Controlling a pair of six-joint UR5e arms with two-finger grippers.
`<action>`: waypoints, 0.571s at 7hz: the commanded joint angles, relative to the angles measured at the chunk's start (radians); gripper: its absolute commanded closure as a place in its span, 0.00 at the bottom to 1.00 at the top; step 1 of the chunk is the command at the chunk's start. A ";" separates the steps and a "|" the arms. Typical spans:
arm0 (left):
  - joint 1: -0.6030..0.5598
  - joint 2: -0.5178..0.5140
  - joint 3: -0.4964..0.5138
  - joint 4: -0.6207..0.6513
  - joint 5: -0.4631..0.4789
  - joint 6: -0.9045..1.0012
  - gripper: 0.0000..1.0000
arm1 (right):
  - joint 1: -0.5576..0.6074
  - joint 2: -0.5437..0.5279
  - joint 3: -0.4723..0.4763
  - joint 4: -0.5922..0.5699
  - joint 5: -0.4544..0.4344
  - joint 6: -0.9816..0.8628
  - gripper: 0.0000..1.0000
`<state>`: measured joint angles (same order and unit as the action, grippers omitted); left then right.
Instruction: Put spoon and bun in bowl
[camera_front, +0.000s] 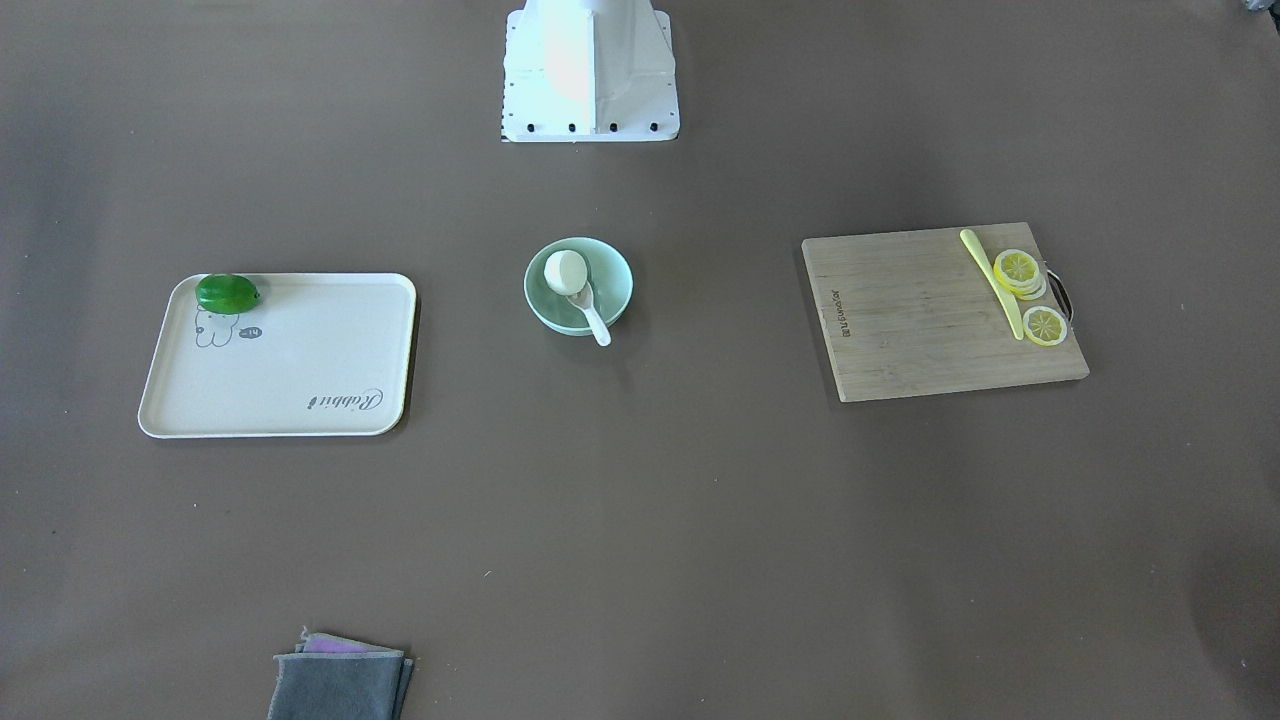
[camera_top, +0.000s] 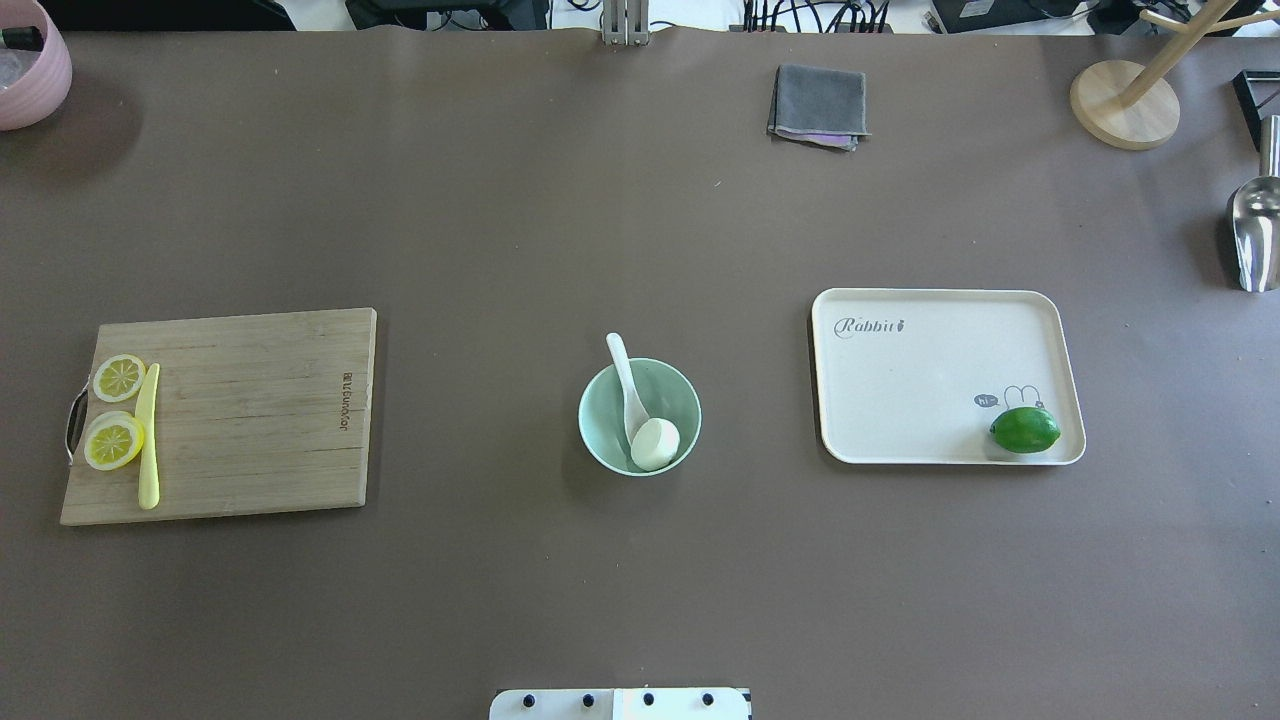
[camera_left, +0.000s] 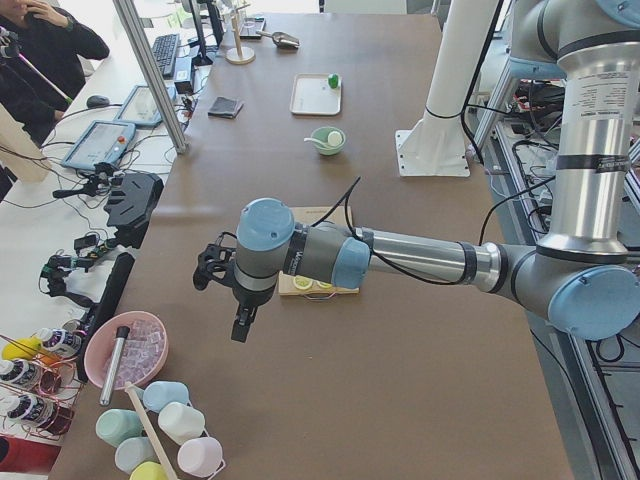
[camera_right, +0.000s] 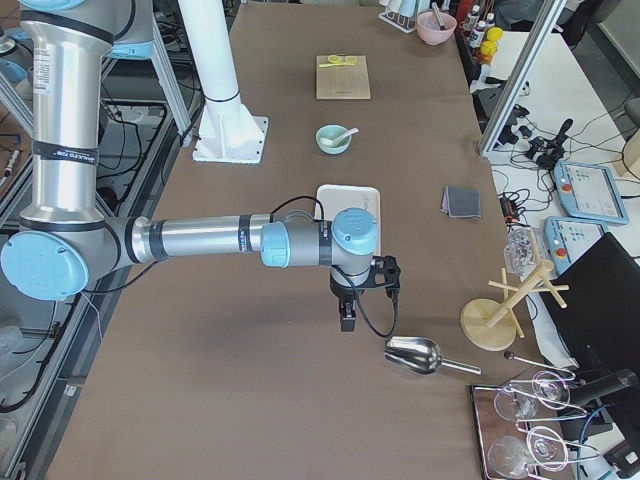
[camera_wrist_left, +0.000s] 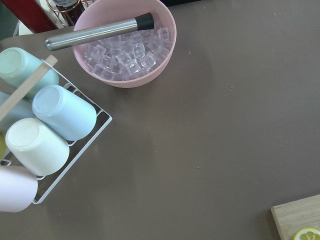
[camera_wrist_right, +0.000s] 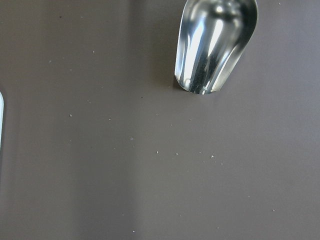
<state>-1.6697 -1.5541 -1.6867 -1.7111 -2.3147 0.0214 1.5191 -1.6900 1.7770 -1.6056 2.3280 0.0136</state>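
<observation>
The mint-green bowl (camera_top: 684, 392) stands mid-table, also in the front view (camera_front: 612, 272). The white bun (camera_top: 655, 444) lies inside it. The white spoon (camera_top: 624, 370) rests with its scoop in the bowl and its handle over the rim. My left gripper (camera_left: 243, 320) hangs far off at the table's left end, near the pink ice bowl. My right gripper (camera_right: 347, 318) hangs at the right end, beside the metal scoop. Both show only in the side views, so I cannot tell whether they are open or shut.
A wooden cutting board (camera_top: 260, 420) holds lemon slices (camera_top: 113, 441) and a yellow knife (camera_top: 148, 440). A cream tray (camera_top: 930, 380) holds a lime (camera_top: 1025, 430). A grey cloth (camera_top: 818, 103), a metal scoop (camera_wrist_right: 215, 45), a pink ice bowl (camera_wrist_left: 125, 80) and a cup rack (camera_wrist_left: 45, 135) sit at the edges.
</observation>
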 joint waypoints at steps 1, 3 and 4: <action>-0.001 0.040 0.003 -0.001 0.001 -0.012 0.02 | 0.009 -0.020 -0.023 0.001 0.001 0.005 0.00; 0.004 0.032 -0.007 0.004 0.005 -0.014 0.02 | 0.009 -0.020 -0.022 0.001 -0.007 0.012 0.00; 0.005 0.032 -0.005 0.005 0.005 -0.014 0.02 | 0.009 -0.019 -0.019 0.001 -0.007 0.014 0.00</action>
<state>-1.6663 -1.5205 -1.6920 -1.7081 -2.3105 0.0083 1.5278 -1.7097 1.7559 -1.6046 2.3221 0.0254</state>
